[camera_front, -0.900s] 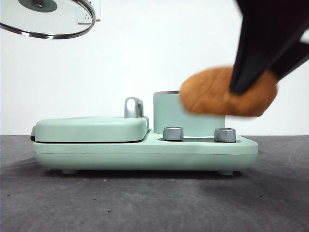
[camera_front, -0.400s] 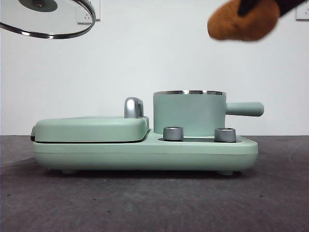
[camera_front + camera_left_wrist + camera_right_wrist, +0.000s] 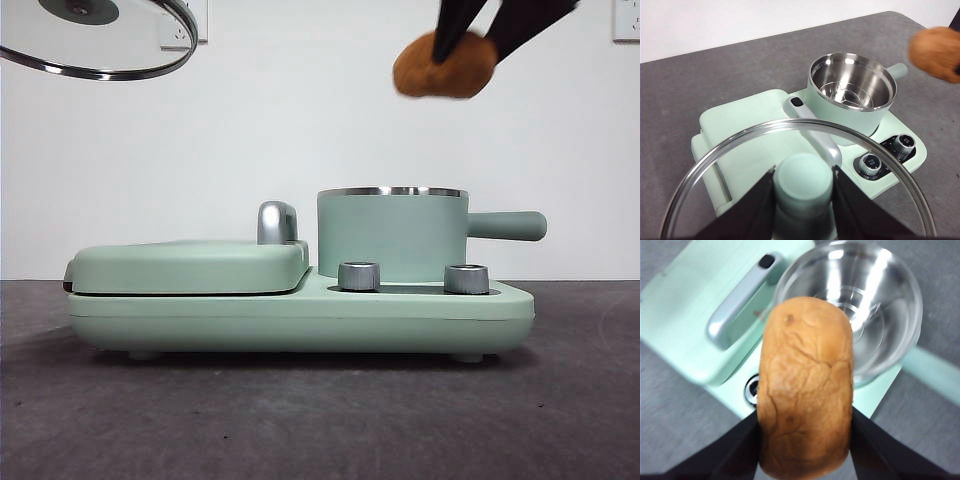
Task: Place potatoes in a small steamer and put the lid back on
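Potato (image 3: pixel 444 65) is hanging high above the steamer (image 3: pixel 392 235), pinched between the right gripper (image 3: pixel 805 440) fingers; released off-centre, it risks clipping the rim. Left gripper (image 3: pixel 803 192) fingers are clamping the lid (image 3: pixel 740 145) knob.

The front view sits low, level with the table, close to the small steamer (image 3: pixel 392 235). Both wrist views look down on it; all 3 share it

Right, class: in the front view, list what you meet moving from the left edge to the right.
lid → griddle cover → silver handle → small steamer → potato in the right gripper → steamer's side handle
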Controlling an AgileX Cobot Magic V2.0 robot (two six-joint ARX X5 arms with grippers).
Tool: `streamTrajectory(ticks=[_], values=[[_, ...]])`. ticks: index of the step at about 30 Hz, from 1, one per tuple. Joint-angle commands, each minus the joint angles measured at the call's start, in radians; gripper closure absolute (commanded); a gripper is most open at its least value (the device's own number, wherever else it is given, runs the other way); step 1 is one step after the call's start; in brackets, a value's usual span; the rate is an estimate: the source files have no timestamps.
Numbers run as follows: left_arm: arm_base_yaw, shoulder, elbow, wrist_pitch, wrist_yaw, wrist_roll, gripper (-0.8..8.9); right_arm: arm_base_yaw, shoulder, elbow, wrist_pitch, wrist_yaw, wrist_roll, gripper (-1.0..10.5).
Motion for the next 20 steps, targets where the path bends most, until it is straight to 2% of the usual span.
streamTrajectory(ticks=[1,9,20], values=[[-0.002,-0.001,0.018,0.029,0.002,0.009,7.98,-0.001,0.093,0.074,0.016,0.000,-0.040,7.5],[-0.002,-0.001,0.018,0.029,0.002,0.009,7.98,-0.002,0.294,0.187,0.068,0.000,-0.059,7.5],[-0.002,-0.001,0.018,0.029,-0.005,0.008,7.98,-0.019,0.421,0.193,0.145,0.000,-0.062,7.5]])
